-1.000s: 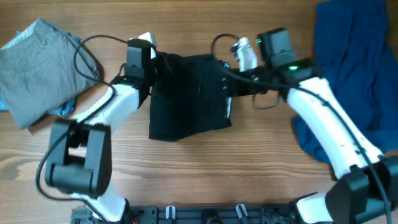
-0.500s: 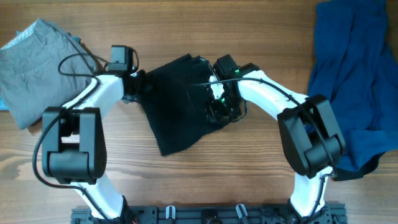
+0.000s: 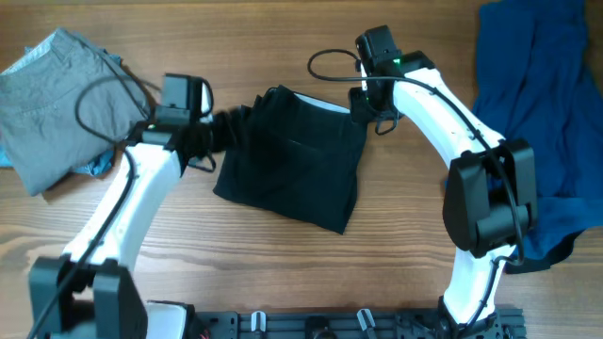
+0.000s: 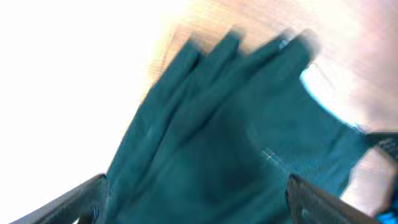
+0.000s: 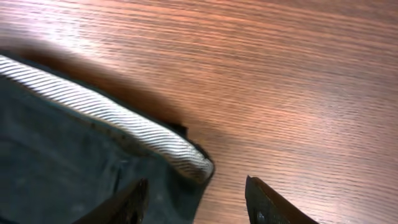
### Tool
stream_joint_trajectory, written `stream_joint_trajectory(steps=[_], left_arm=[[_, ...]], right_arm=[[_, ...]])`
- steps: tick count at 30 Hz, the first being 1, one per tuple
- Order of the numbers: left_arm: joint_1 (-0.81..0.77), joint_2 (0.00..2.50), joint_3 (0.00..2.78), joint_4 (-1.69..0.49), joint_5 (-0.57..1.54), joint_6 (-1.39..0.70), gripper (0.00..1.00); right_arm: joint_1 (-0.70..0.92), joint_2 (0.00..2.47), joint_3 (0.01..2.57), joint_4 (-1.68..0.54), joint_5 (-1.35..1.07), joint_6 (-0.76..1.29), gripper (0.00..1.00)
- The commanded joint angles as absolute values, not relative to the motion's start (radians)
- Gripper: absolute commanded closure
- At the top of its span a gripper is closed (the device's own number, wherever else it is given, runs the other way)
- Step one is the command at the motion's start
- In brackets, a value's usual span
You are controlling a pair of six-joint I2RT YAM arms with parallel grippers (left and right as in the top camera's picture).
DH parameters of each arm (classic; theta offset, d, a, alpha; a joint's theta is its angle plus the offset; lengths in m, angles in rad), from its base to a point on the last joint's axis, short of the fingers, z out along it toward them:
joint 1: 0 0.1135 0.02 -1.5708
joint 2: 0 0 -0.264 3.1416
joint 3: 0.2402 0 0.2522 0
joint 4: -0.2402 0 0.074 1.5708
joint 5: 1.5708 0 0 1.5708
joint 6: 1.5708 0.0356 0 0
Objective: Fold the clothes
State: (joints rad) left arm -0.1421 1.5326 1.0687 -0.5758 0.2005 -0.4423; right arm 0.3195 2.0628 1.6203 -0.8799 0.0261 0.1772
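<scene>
Lying in the middle of the tabletop (image 3: 283,273), black shorts (image 3: 292,160). Left hand (image 3: 209,134) at their bunched left edge, too blurry to tell if pinching. Right hand (image 3: 366,104) by the white band (image 5: 112,121), fingers spread, holding nothing. Grey shorts (image 3: 57,104) far left, blue cloth (image 3: 537,104) far right.

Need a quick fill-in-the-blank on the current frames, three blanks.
1. The middle shorts are ___.
2. The grey shorts lie on the ___ arm's side.
3. The rumpled garment beside the right arm is ___.
Missing words: black; left; blue.
</scene>
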Motion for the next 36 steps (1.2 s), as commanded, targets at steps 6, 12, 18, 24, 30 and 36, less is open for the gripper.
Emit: stream_joint_trajectory(steps=[6,12,18,24,30,36], left_arm=[[-0.136,1.819,1.065,-0.123,0.271,-0.395,0.00],[-0.128,2.003,1.065,-0.007,0.469,-0.396,0.00],[-0.125,2.009,1.065,-0.092,0.587,-0.395,0.10],[-0.090,2.009,1.065,-0.113,0.668,-0.447,0.00],[-0.064,2.009,1.065,-0.129,0.826,-0.429,0.00],[-0.116,2.009,1.065,-0.140,0.696,-0.422,0.01]], right_arm=[[0.323,2.022,1.638,-0.937,-0.114,0.213,0.43],[0.323,2.022,1.638,-0.937,-0.114,0.214,0.43],[0.323,2.022,1.637,-0.937,-0.113,0.213,0.42],[0.323,2.022,1.636,-0.945,-0.113,0.212,0.42],[0.323,2.022,1.636,-0.944,-0.113,0.213,0.41],[0.323,2.022,1.636,-0.945,-0.114,0.212,0.41]])
